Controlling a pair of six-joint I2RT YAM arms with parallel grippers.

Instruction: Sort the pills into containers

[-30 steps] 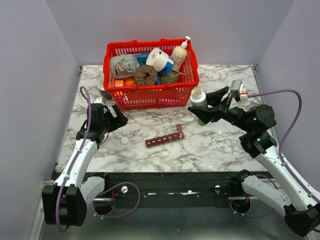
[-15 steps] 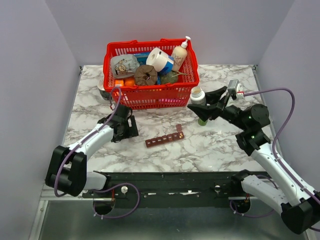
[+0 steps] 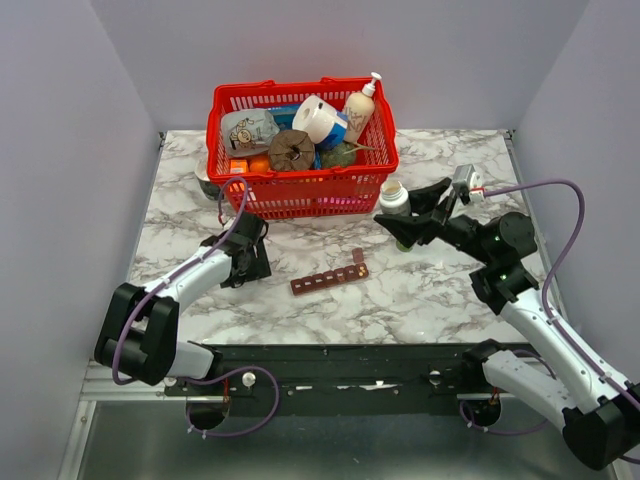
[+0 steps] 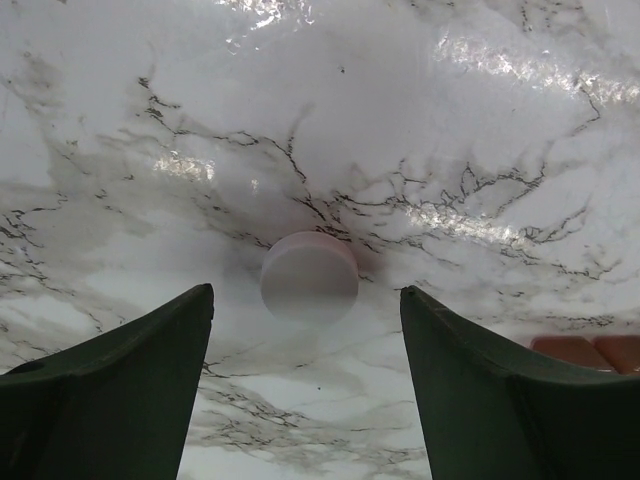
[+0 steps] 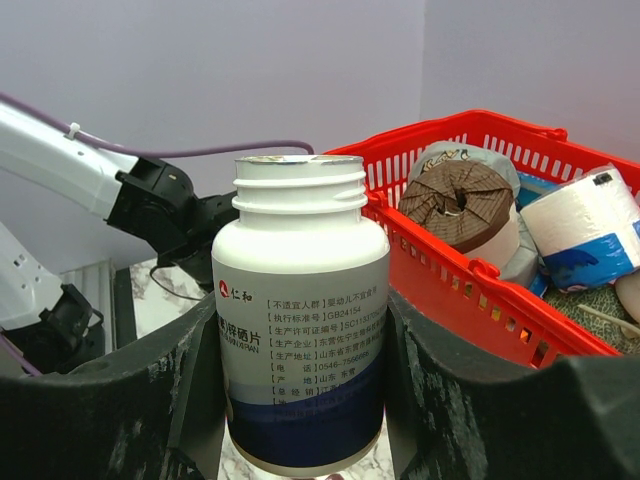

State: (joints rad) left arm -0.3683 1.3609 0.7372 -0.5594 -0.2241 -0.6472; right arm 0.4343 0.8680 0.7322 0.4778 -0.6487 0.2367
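Observation:
A round white bottle cap lies on the marble, right between the tips of my left gripper (image 4: 305, 300), whose jaws stand open on either side without touching it. In the top view the left gripper (image 3: 250, 262) covers the cap. The containers (image 3: 328, 278), a dark-red strip of small compartments with one lid raised at its right end, lie at mid-table; one end shows in the left wrist view (image 4: 590, 350). My right gripper (image 3: 405, 215) is shut on an uncapped white pill bottle (image 5: 300, 330), held upright beside the basket (image 3: 396, 197).
A big red mesh basket (image 3: 300, 195) full of household items stands at the back centre, its wall close to the held bottle (image 5: 480, 290). A small dark round object (image 3: 208, 185) sits left of it. Grey walls close off both sides.
My left arm swung in from the left edge and came down over the white bottle cap, its jaws narrowing. The right arm shifted the bottle slightly down.

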